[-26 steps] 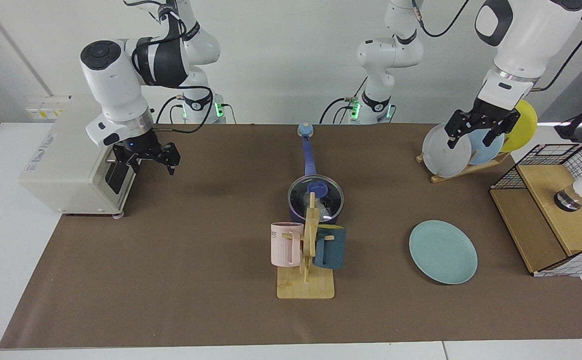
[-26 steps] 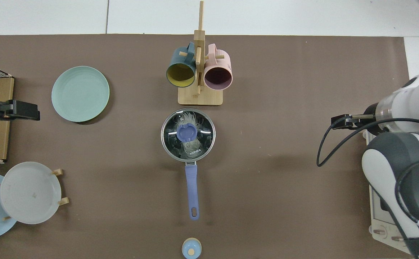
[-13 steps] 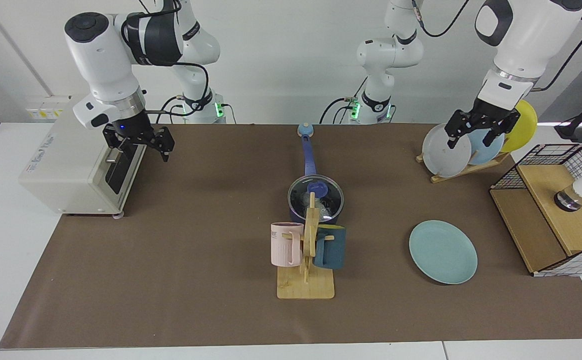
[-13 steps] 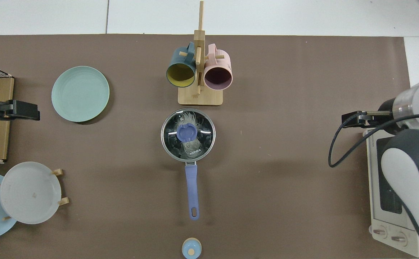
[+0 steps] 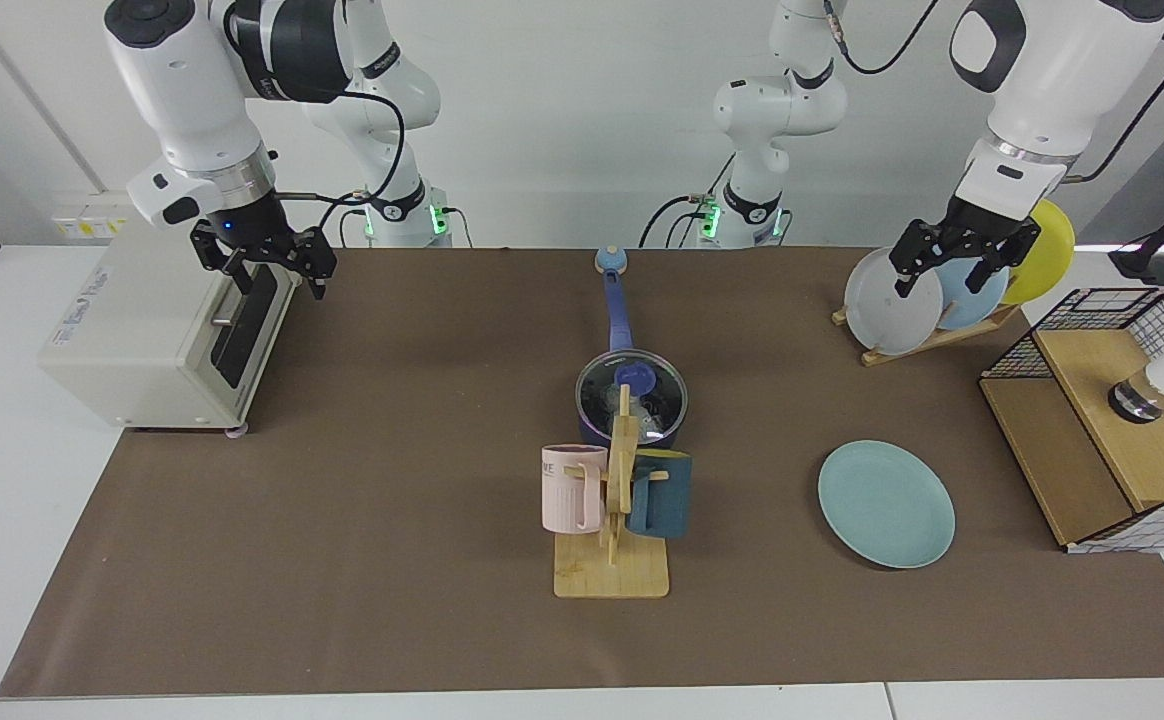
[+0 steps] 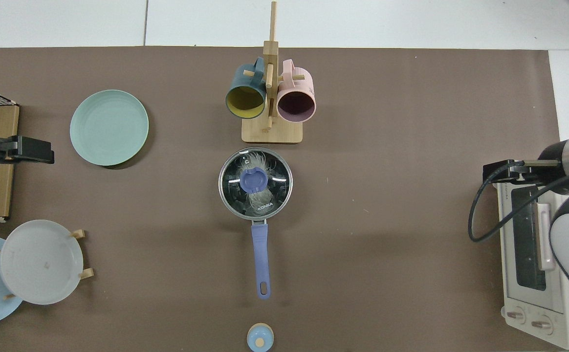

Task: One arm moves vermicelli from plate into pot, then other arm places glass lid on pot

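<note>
The navy pot (image 5: 632, 405) stands mid-table with its long blue handle (image 6: 260, 259) pointing toward the arms' bases. The glass lid (image 6: 274, 171) with a blue knob (image 6: 254, 180) lies on the pot. Pale vermicelli (image 6: 259, 199) shows through the glass. The teal-green plate (image 5: 886, 503) lies bare on the mat; in the top view the plate (image 6: 109, 127) is at the left. My right gripper (image 5: 264, 272) hangs open and holds nothing above the toaster oven's front. My left gripper (image 5: 957, 265) waits open in front of the plate rack.
A wooden mug tree (image 5: 614, 500) with a pink mug (image 5: 572, 488) and a dark teal mug (image 5: 664, 493) stands in front of the pot. A toaster oven (image 5: 142, 330), a plate rack (image 5: 927, 300) and a wire-and-wood box (image 5: 1107, 420) line the table's sides. A light blue knob (image 6: 260, 338) lies past the handle's end.
My right arm has risen and drawn back from over the mat to above the toaster oven. The left arm, pot, lid and plate have not moved.
</note>
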